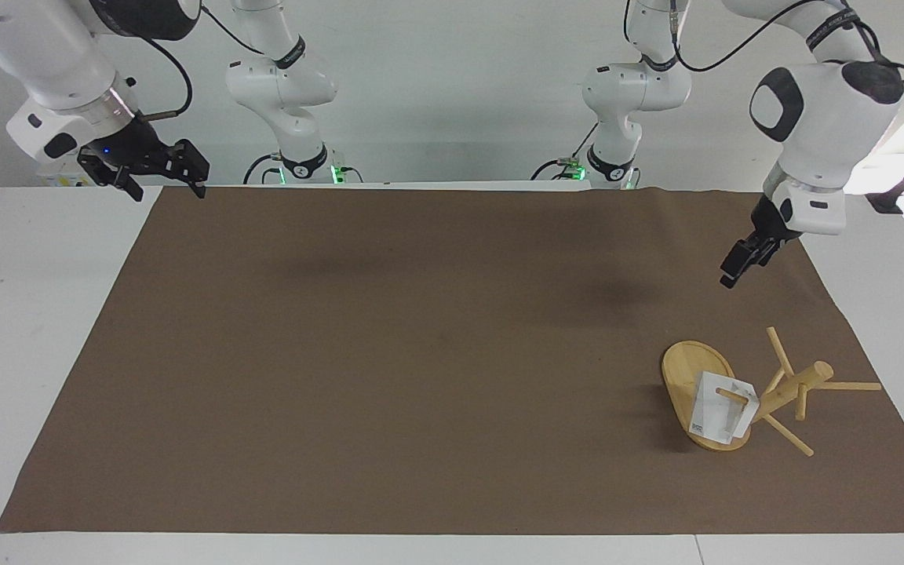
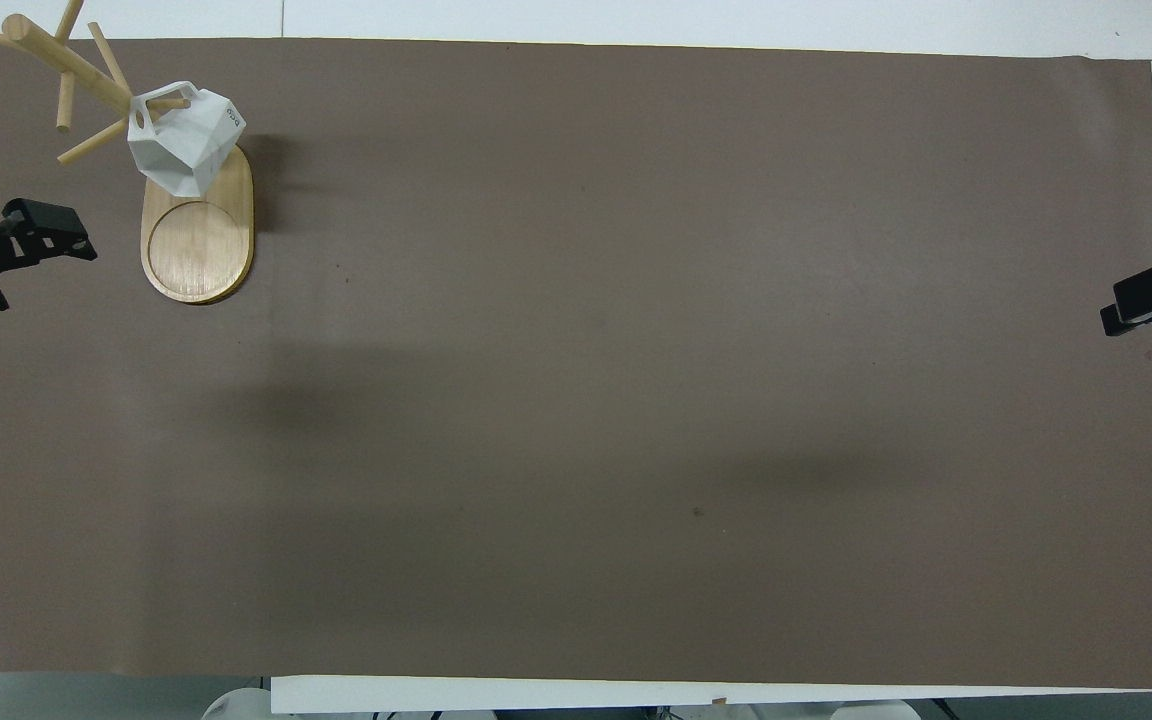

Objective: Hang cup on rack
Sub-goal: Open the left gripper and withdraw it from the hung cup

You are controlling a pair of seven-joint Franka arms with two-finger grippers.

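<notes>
**The cup hangs on the rack and my hands are up in the air**

My left gripper [image 1: 738,265] is up in the air over the brown mat [image 1: 421,353], at the left arm's end of the table. It holds nothing. It is open. From above, my left gripper [image 2: 41,228] shows at the edge of the picture, just beside the rack's flat base and not touching it.

The rack [image 1: 781,392] stands on the mat at the left arm's end of the table. It has an oval wooden base, a round post and thin wooden pegs that stick out. In the facing view the post looks tilted, leaning away from the base.

The cup [image 1: 719,412] is white with flat, angled sides. It hangs on one of the pegs, and the peg goes through the hole in its little handle. The cup is tipped over to one side, over the end of the base. From above, the cup [image 2: 186,135] covers the end of the rack [image 2: 198,240] base that is farther from me.

My right gripper [image 1: 155,166] waits up in the air over the right arm's end of the table, at the mat's edge. Its fingers are spread apart and it holds nothing.
</notes>
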